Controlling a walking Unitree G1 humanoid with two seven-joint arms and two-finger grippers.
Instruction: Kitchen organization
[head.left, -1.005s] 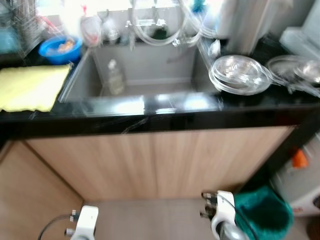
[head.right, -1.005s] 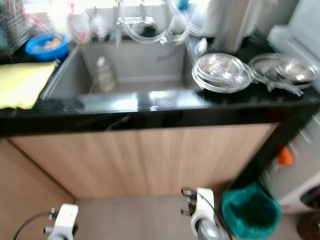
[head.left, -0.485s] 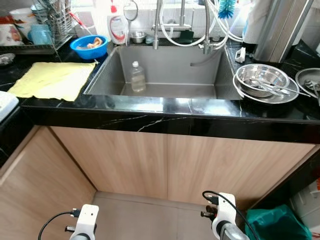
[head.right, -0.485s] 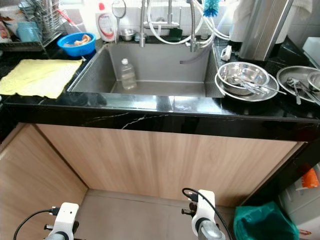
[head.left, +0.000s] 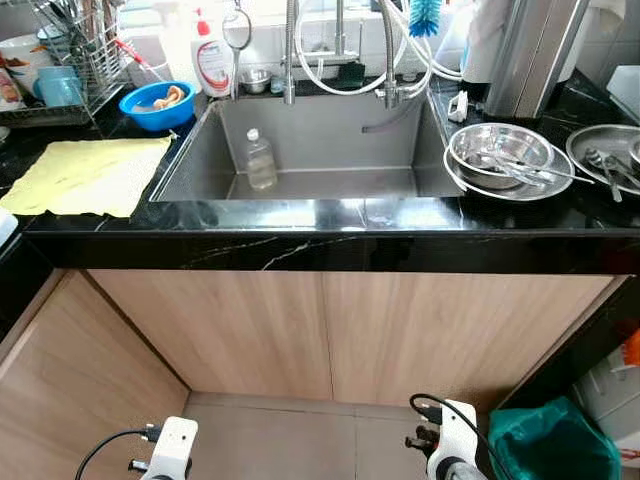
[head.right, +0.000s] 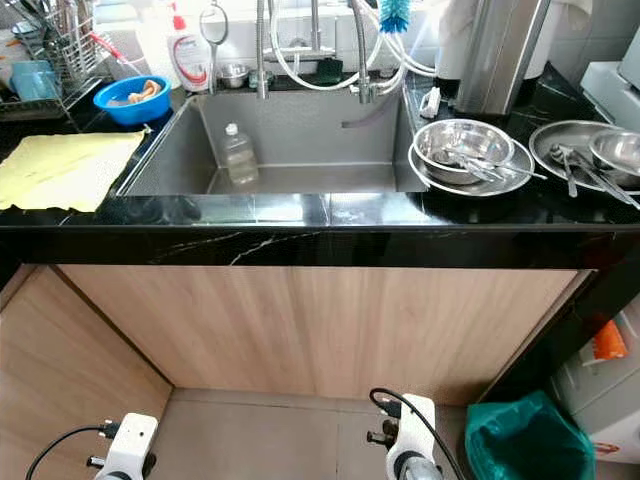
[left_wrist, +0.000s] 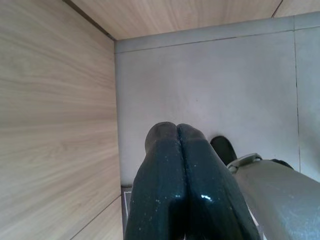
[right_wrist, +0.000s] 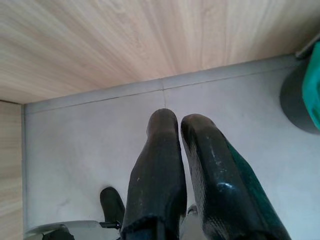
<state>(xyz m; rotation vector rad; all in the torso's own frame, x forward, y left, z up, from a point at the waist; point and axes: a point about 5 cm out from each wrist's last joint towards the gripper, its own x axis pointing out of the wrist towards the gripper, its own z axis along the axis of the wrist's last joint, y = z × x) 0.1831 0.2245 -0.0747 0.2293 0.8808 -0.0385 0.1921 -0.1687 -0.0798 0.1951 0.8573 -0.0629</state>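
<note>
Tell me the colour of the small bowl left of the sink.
Blue; the bowl shows best in the left eye view.

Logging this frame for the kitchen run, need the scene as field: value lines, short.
location: facing a steel sink set in a black countertop
in sink: clear plastic bottle, upright
left of sink: yellow cloth; blue bowl behind it
right of sink: steel bowl holding utensils
floor, right: green bin
left gripper: shut, hanging idle well above the floor
right gripper: shut, idle, holding nothing
</note>
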